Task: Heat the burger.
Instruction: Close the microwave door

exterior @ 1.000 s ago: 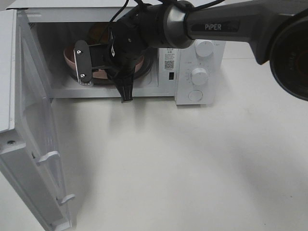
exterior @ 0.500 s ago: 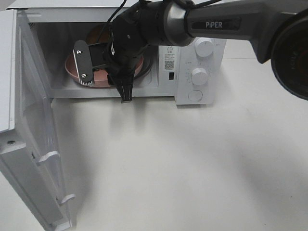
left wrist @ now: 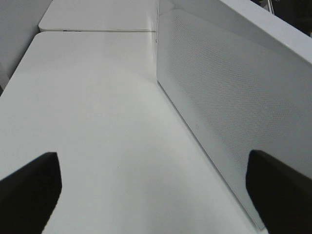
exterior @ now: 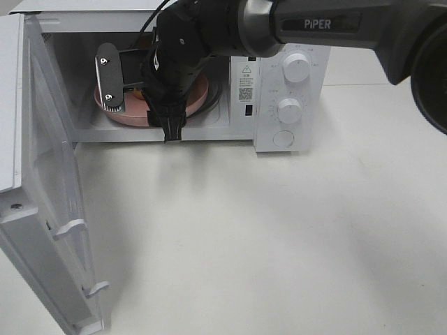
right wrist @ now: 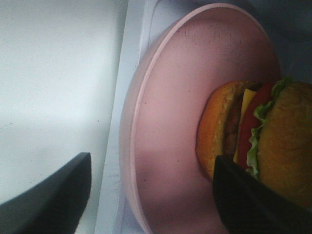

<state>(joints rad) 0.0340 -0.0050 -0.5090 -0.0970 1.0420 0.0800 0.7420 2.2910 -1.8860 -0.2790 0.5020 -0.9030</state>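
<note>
One step looks complete: burger (right wrist: 273, 141) inside microwave (exterior: 265, 105), upper left; right end effector (right wrist: 151, 168) spread; next, withdraw and shut door (exterior: 45, 181).

A white microwave oven (exterior: 269, 132) stands at the back of the pale white counter (exterior: 265, 237), its perforated white door (exterior: 49, 209) swung wide open to the left. A round pink plate (right wrist: 165, 122) lies inside the cavity. Two round white knobs (exterior: 297, 70) sit one above the other on the right-hand panel.

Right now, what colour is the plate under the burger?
Pink. The plate shows best in the right wrist view.
</note>
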